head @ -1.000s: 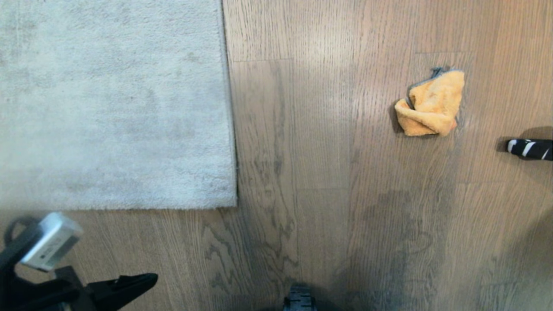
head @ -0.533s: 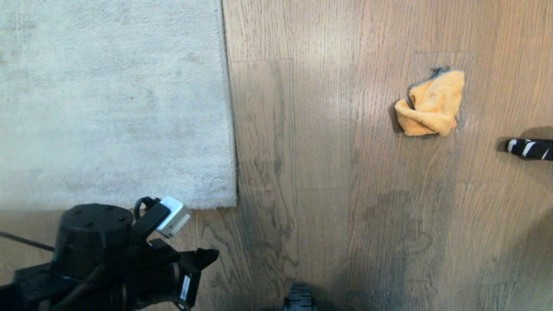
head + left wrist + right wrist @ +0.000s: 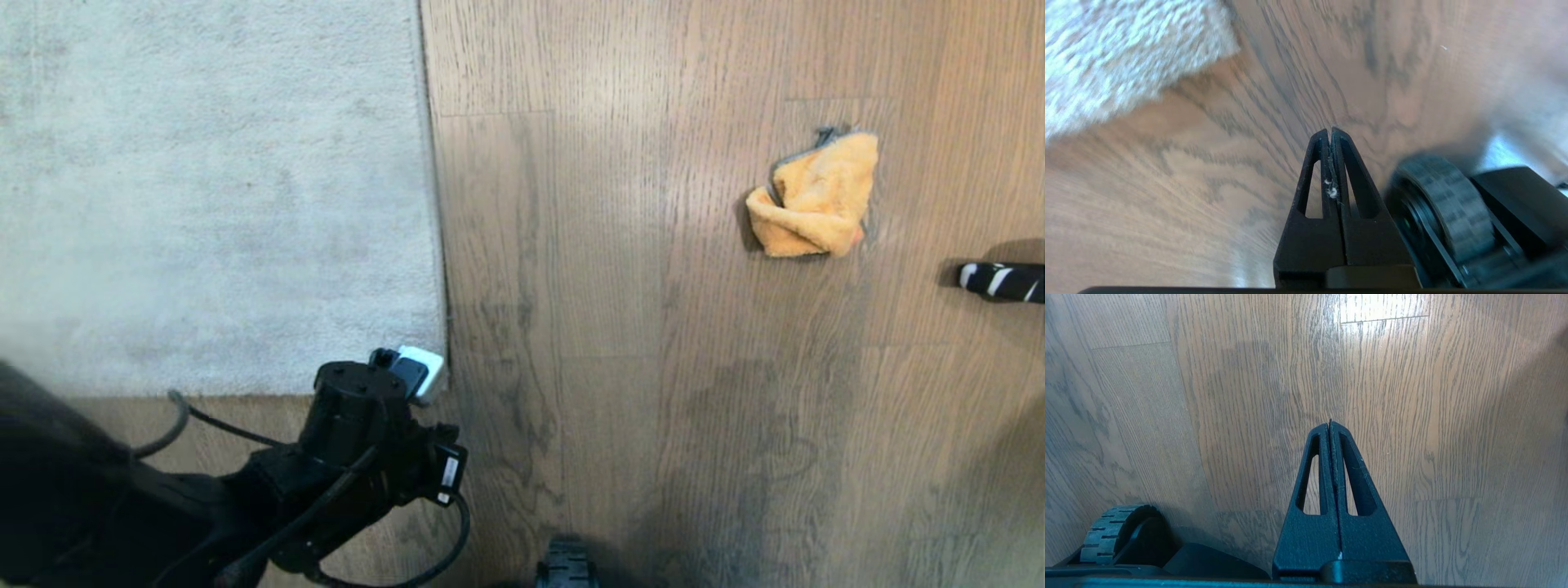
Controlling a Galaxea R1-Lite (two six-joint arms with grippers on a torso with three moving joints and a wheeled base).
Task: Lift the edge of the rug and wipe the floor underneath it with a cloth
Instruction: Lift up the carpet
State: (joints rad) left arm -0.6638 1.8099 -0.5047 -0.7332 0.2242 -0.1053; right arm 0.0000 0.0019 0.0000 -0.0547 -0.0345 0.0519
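Now the left arm had swung in to the rug's near corner.

Nearest, the left gripper [image 3: 1330, 132], fingers pressed together and empty, had come from the bottom-left of the head view to hang over the floor [image 3: 620, 343] just beside the rug edge [image 3: 437, 310], which lay flat and unlifted; judged from that, the lift was about to start, but the fingers must part first. The right gripper [image 3: 1330, 425], also closed and empty, hung over bare planks. Farthest, the cloth [image 3: 815, 196] lay crumpled toward the floor's far right, untouched, well apart from the rug.
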